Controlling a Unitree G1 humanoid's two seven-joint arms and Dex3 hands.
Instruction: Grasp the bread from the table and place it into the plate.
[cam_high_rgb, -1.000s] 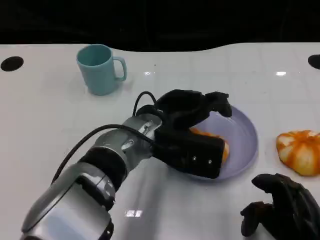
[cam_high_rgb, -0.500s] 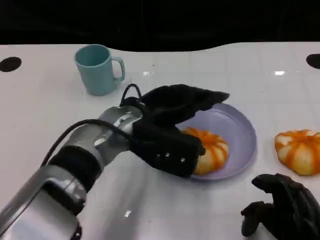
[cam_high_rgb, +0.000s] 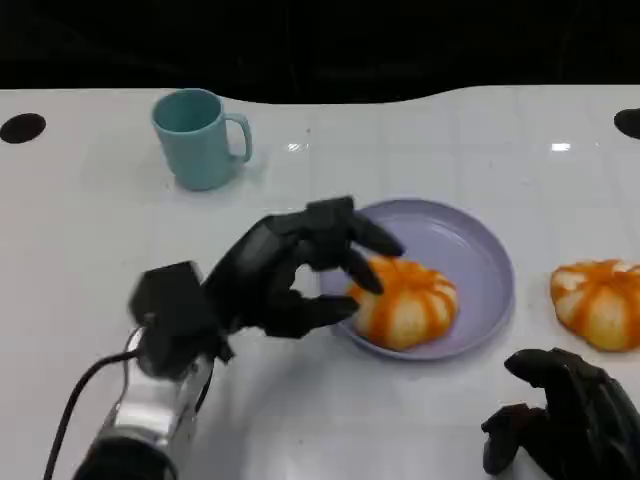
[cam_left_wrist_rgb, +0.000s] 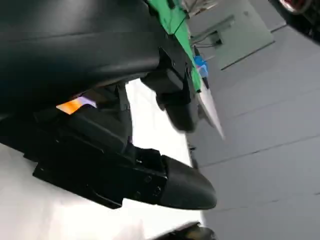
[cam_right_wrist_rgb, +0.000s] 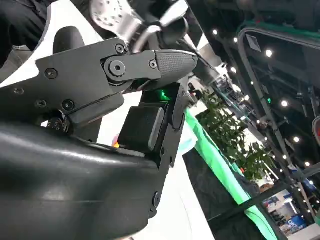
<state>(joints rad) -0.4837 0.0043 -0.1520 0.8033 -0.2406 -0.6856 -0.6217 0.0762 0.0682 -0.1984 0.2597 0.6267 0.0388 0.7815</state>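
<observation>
I see the bread (cam_high_rgb: 405, 303) lying in the plate (cam_high_rgb: 478, 250), toward the plate's near-left part, just in front of my left hand's fingertips. It is a round, domed bun, pale cream with orange stripes running down from its top like a pumpkin, and it sits flat, its lower edge close to the plate's rim. The plate is a shallow lavender dish with a raised lip.

My left hand (cam_high_rgb: 290, 265) hovers beside the plate's left edge, fingers (cam_high_rgb: 362, 235) spread and reaching over the rim toward the bread; one fingertip looks very near or touching its left side, I cannot tell which. It grips nothing.

My right hand (cam_high_rgb: 565, 420) rests low near the table's (cam_high_rgb: 100, 230) front edge, fingers curled inward, nothing in them as far as I can see. A second bun (cam_high_rgb: 597, 302) of the same striped look lies on the table just beyond it, right of the plate. A teal mug (cam_high_rgb: 200, 137) stands well beyond my left hand.
</observation>
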